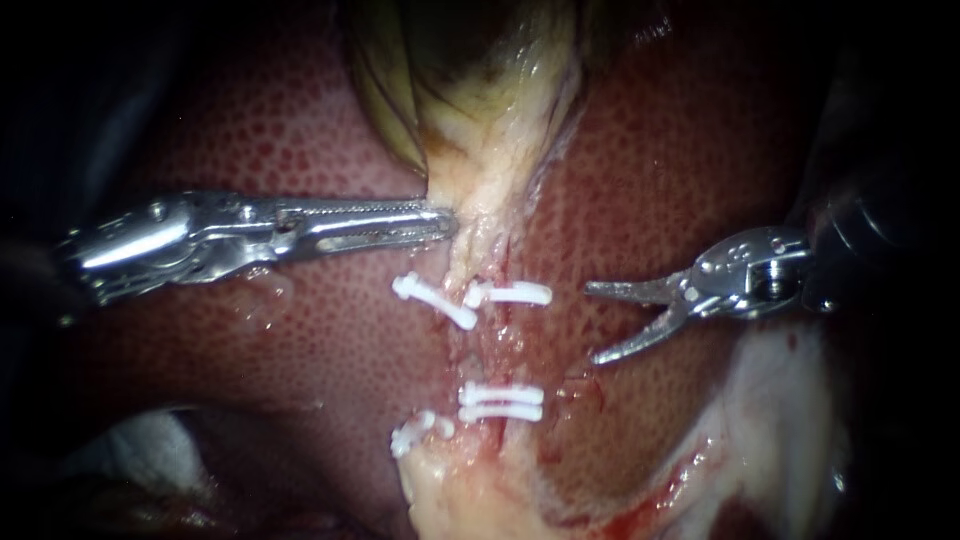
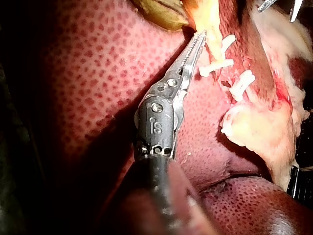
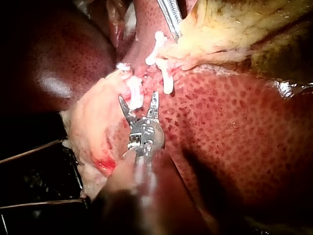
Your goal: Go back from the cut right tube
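So the liver (image 1: 300, 340) is basically the whole picture on the endoscope, speckled red and filling the frame edge to edge. The gallbladder (image 1: 470, 60) hangs in at top centre, greenish-yellow, and narrows into a pale band that runs straight down the middle.

The left instrument (image 1: 445, 222) comes in from the left at mid height. Its long jaws are pressed together with the tips pinching the pale lower end of the gallbladder, and the left wrist view shows the same thing.

The right instrument (image 1: 592, 324) is over at the right, a bit below mid height. Its jaws are spread wide and have nothing in them, just bare liver under them, and it's clear of the middle band, not touching it.

The right tube (image 1: 503, 340) is in the centre of the frame, on the right side of that band. It's a raw reddish stretch between a single white clip (image 1: 510, 293) above and a stacked pair of clips (image 1: 500, 405) below. Two more white clips (image 1: 435, 300) sit just left of those, one higher, one lower.
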